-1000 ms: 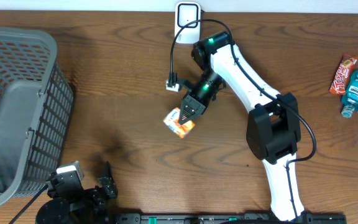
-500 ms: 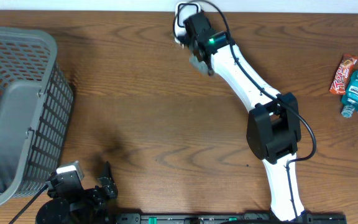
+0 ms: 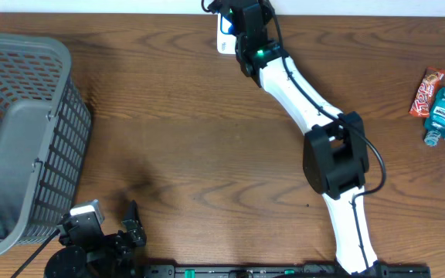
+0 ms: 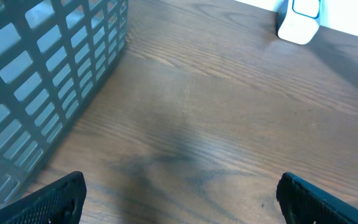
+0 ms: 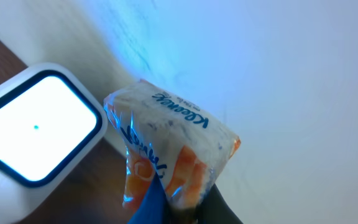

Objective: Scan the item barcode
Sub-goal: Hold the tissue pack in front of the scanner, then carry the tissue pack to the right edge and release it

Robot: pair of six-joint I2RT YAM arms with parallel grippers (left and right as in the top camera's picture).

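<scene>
The item, a white, orange and blue tissue pack [image 5: 174, 144], hangs in my right gripper [image 5: 182, 202], which is shut on its lower end. Its printed face is tilted toward the white scanner [image 5: 35, 134], whose window glows just left of it. Blue light falls on the pack and on the wall behind. Seen from overhead, the right arm [image 3: 288, 73] reaches to the scanner [image 3: 224, 40] at the back edge and hides the pack. My left gripper [image 4: 185, 200] stands wide open high over bare wood, with nothing between its fingers [image 4: 51, 198].
A grey slatted basket [image 3: 18, 139] fills the left side and rises close to the left gripper as the basket wall [image 4: 48, 74]. Snack packets [image 3: 443, 108] lie at the right edge. The left arm's base [image 3: 91, 243] sits at the front left.
The right arm has swung from mid-table up to the scanner at the back edge, carrying the pack with it. The left arm has not moved.
</scene>
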